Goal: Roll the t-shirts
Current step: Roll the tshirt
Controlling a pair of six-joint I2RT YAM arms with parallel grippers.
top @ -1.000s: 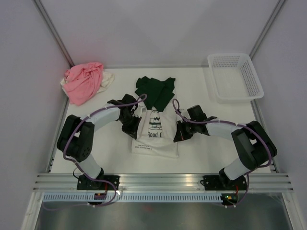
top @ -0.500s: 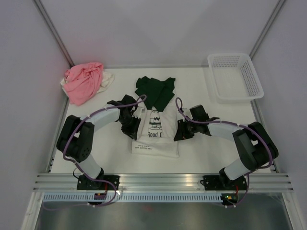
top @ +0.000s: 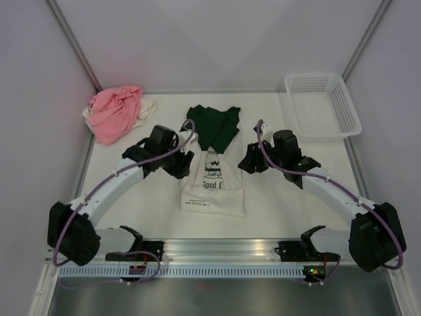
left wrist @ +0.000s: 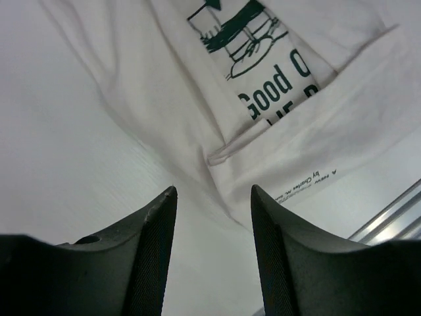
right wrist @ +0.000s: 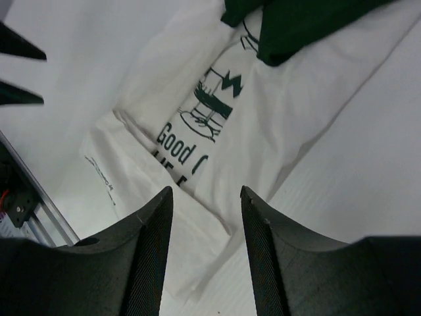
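Observation:
The white t-shirt [top: 212, 187] with dark print lies at the table's middle, its sides folded inward into a narrow strip. Its dark green sleeves lie over its far end. A pink t-shirt [top: 115, 112] and a cream one [top: 148, 108] are bunched at the back left. My left gripper [top: 183, 164] hovers open just off the white tee's left edge [left wrist: 283, 125]; nothing sits between its fingers [left wrist: 158, 224]. My right gripper [top: 248, 160] hovers open over the shirt's right edge [right wrist: 296, 112], holding nothing. The green sleeves show at the top of the right wrist view.
A white mesh basket [top: 322, 105] stands at the back right. Walls close in the table on three sides. An aluminium rail [top: 223, 249] runs along the near edge.
Both grippers have opened, let go of the white tee's folded sides and drawn up and toward the far end. The shirt stays folded in place.

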